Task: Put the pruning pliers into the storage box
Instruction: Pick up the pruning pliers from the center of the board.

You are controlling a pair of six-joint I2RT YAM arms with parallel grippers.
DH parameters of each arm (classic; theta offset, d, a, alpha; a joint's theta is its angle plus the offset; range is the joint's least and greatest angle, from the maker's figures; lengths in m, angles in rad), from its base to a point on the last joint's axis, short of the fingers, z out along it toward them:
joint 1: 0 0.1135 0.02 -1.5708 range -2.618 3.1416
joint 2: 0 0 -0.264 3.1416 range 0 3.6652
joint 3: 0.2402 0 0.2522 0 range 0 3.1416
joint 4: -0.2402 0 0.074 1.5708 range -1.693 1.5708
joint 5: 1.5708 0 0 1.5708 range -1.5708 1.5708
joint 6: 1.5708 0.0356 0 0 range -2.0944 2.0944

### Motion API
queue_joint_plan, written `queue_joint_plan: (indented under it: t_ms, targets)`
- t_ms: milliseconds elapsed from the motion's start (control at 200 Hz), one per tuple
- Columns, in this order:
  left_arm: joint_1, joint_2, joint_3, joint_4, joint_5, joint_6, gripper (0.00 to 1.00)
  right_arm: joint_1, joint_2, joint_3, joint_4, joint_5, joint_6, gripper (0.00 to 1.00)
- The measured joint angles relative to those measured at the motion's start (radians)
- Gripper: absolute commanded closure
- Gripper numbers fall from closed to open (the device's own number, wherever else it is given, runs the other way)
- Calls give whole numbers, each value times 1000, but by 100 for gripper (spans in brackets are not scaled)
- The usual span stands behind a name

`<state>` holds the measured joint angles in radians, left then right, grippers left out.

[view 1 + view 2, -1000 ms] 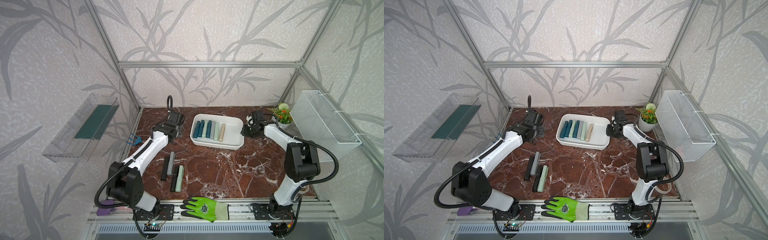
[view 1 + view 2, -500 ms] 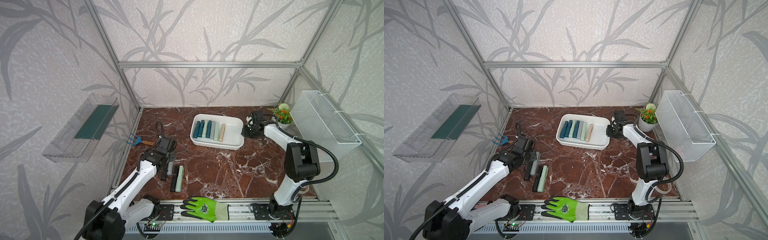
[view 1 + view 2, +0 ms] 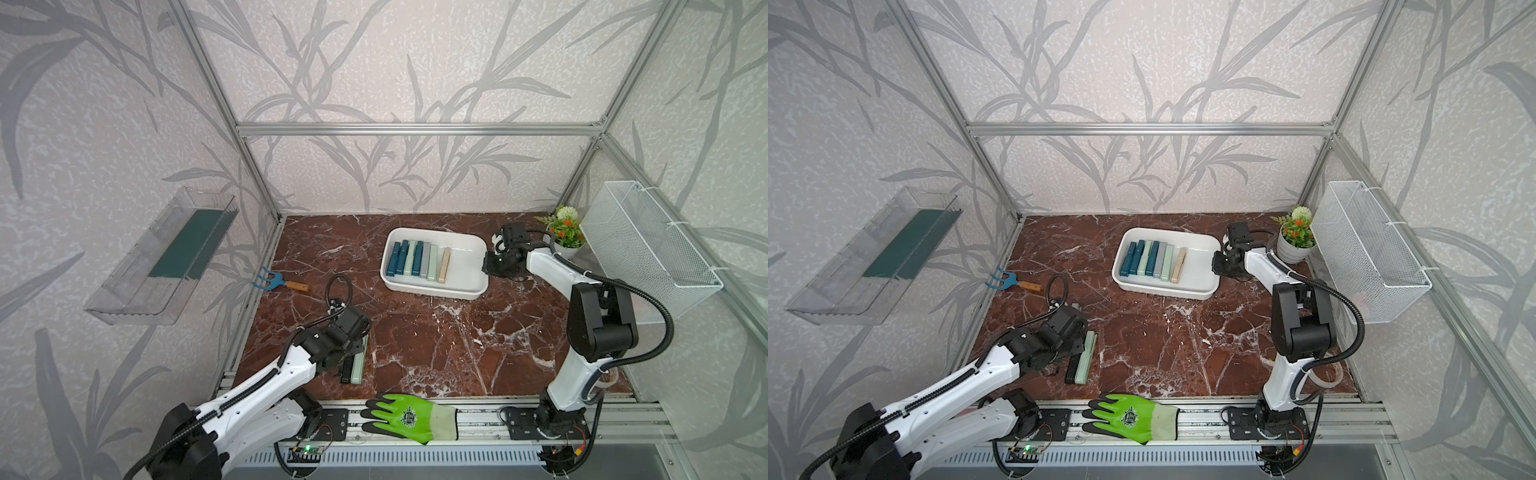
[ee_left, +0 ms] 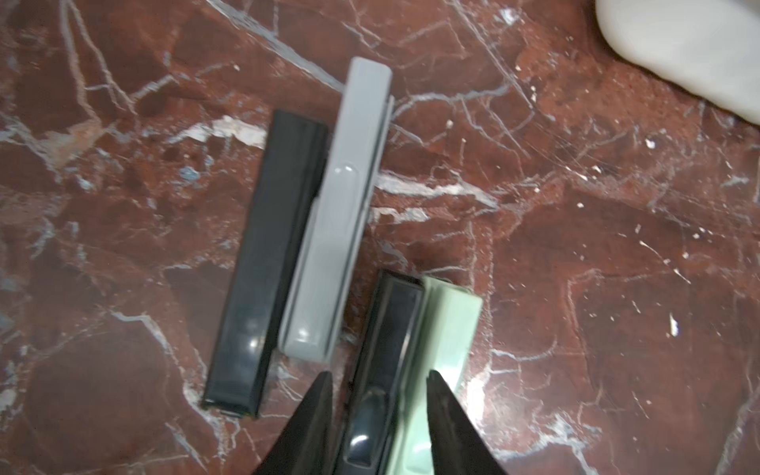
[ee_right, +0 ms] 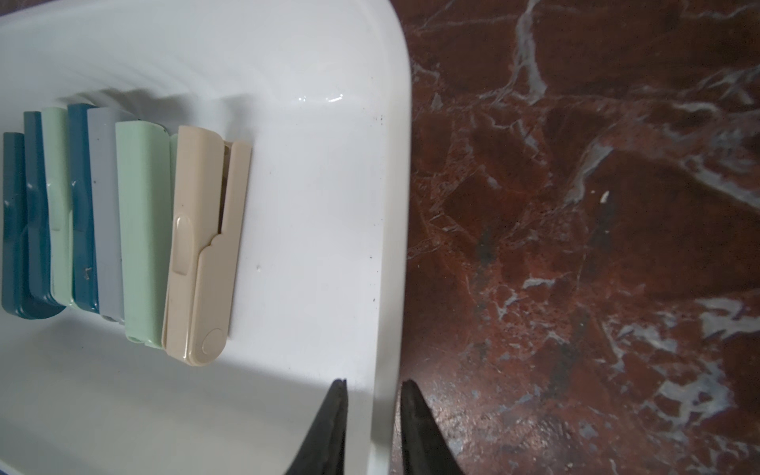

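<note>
Seven pruning pliers (image 3: 417, 259) fill half the storage box (image 3: 467, 255) floor.

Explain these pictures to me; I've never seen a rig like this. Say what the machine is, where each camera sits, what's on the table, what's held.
Two white robot arms stand at a marble table. Two pictures look down from overhead; two come from cameras on the wrists. Seven pruning pliers lie in the storage box; four more lie on the table, with a blue hand rake, a potted plant and, on the front rail, a green glove. The jaws of the left arm are open astride a black pair beside a pale green one, holding nothing. The jaws of the right arm are open over the box's rim.
</note>
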<state>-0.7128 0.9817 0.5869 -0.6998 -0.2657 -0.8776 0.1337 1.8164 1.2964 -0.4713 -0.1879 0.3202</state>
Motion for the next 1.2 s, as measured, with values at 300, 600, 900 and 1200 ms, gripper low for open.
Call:
queue_joint_plan:
  t_ms: [300, 600, 900, 1200]
  targets:
    - [-207, 79, 7, 4, 2, -140, 62, 0, 3, -2, 3, 0, 0, 76]
    - [-372, 80, 6, -65, -36, -315, 62, 0, 3, -2, 3, -1, 0, 75]
    - [-408, 2, -68, -107, -60, -404, 54, 0, 3, -4, 3, -5, 0, 74]
    - [-421, 41, -66, -115, -67, -425, 53, 0, 7, -3, 3, -5, 0, 74]
